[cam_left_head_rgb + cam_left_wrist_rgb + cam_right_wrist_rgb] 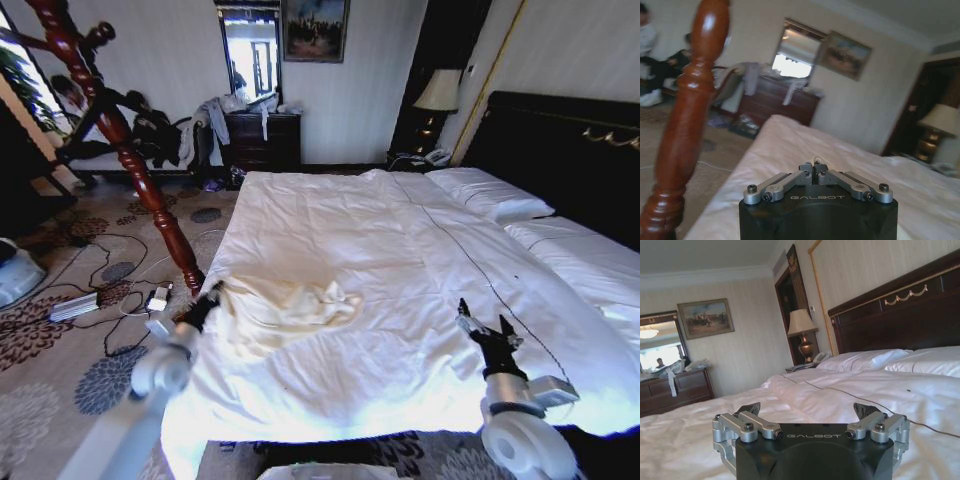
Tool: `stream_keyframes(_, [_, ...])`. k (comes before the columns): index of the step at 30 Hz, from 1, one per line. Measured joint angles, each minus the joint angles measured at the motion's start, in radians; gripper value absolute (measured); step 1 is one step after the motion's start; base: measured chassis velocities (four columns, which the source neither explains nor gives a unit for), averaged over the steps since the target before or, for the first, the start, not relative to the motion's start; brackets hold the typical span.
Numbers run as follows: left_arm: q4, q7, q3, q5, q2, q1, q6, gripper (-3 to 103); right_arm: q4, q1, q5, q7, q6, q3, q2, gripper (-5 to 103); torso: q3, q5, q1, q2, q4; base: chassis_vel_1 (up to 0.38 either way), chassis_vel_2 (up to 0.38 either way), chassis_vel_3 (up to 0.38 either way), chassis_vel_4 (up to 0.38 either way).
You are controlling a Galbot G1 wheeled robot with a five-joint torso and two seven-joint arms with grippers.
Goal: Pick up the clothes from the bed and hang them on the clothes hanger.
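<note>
bed (420, 270): white quilt, dark stitched line lengthwise, pillows against the black headboard (560, 150).
garment (290, 305): cream cloth, crumpled on the quilt near the bed's left edge, close to the foot end.
left gripper (212, 293): at the bed's left edge, just beside the garment, fingers pressed together, holding its edge.
right gripper (483, 324): over the quilt on the bed's right part toward the headboard, fingers spread, empty, well apart from the garment.
wooden post (120, 130): red-brown turned wood, standing on the carpet left of the bed, near the left gripper.
</note>
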Motion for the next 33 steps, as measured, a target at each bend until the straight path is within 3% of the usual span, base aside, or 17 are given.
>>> stream_keyframes(7, [0.227,-0.044,0.113,-0.007,-0.030,-0.223,0.037,-3,-0.006,-0.022,-0.015,-0.001,0.002,0.008,0.009,100,0.000,-0.0005,0.000,0.000,0.0003,0.000,0.000,0.000,0.000])
stream_keyframes(8, [0.240,-0.059,0.125,0.002,-0.036,-0.242,0.047,2,-0.006,-0.025,-0.017,-0.001,0.003,0.010,0.010,100,0.000,-0.0005,0.000,0.000,0.0003,0.000,0.000,0.000,0.000])
stream_keyframes(10, [0.243,-0.066,0.127,0.004,-0.039,-0.249,0.053,2,-0.006,-0.026,-0.018,-0.001,0.004,0.010,0.011,100,0.000,-0.0007,0.000,0.000,0.0003,0.000,0.000,0.000,0.000])
stream_keyframes(13, [0.229,-0.134,0.126,0.010,-0.056,-0.299,0.105,18,-0.006,-0.033,-0.027,-0.002,0.006,0.011,0.022,100,0.000,-0.0004,0.000,0.000,0.0005,0.000,0.000,0.000,0.000])
stream_keyframes(15, [0.224,-0.141,0.123,0.007,-0.057,-0.307,0.114,18,-0.006,-0.033,-0.029,-0.002,0.006,0.010,0.024,100,0.000,-0.0003,0.000,0.000,0.0004,0.000,0.000,0.000,0.000])
stream_keyframes(16, [0.214,-0.150,0.118,-0.013,-0.056,-0.319,0.137,24,-0.006,-0.034,-0.032,-0.002,0.007,0.008,0.027,100,0.000,-0.0002,0.000,0.000,0.0005,0.000,0.000,0.000,0.000])
stream_keyframes(18, [0.186,-0.164,0.113,-0.124,-0.044,-0.326,0.249,34,-0.010,-0.034,-0.042,-0.002,0.007,0.000,0.035,100,0.000,0.0000,0.000,0.000,0.0005,0.000,0.000,0.000,0.000])
stream_keyframes(22, [0.181,-0.189,0.114,-0.191,-0.040,-0.322,0.313,45,-0.017,-0.032,-0.052,-0.002,0.008,-0.007,0.049,100,0.000,-0.0003,0.000,0.000,0.0006,0.000,0.000,0.000,0.000])
stream_keyframes(23, [0.179,-0.191,0.104,-0.202,-0.047,-0.312,0.314,56,-0.020,-0.033,-0.056,-0.002,0.009,-0.009,0.055,100,0.000,-0.0004,0.000,0.000,0.0005,0.000,0.000,0.000,0.000])
stream_keyframes(25, [0.174,-0.191,0.099,-0.207,-0.050,-0.306,0.314,56,-0.022,-0.034,-0.057,-0.002,0.010,-0.009,0.055,100,0.000,-0.0005,0.000,0.000,0.0006,0.000,0.000,0.000,0.000])
stream_keyframes(26, [0.167,-0.191,0.091,-0.214,-0.053,-0.297,0.314,61,-0.025,-0.036,-0.059,-0.002,0.011,-0.009,0.055,100,0.000,-0.0005,0.000,0.000,0.0006,0.000,0.000,0.000,0.000])
stream_keyframes(28, [0.135,-0.172,0.066,-0.228,-0.063,-0.263,0.243,72,-0.030,-0.038,-0.064,-0.001,0.015,-0.007,0.053,100,0.000,-0.0005,0.000,0.000,0.0005,0.000,0.000,0.000,0.000])
stream_keyframes(30, [0.118,-0.166,0.059,-0.243,-0.066,-0.249,0.223,72,-0.030,-0.038,-0.064,-0.001,0.015,-0.006,0.053,100,0.000,-0.0005,0.000,0.000,0.0006,0.000,0.000,0.000,0.000])
stream_keyframes(31, [0.094,-0.163,0.055,-0.259,-0.068,-0.232,0.208,78,-0.030,-0.038,-0.064,0.000,0.016,-0.004,0.055,100,0.000,-0.0005,0.000,0.000,0.0006,0.000,0.000,0.000,0.000])
stream_keyframes(33, [-0.031,-0.159,0.053,-0.278,-0.073,-0.139,0.178,89,-0.031,-0.041,-0.064,0.004,0.018,-0.001,0.061,100,0.000,-0.0001,0.000,0.000,0.0004,0.000,0.000,0.000,0.000])
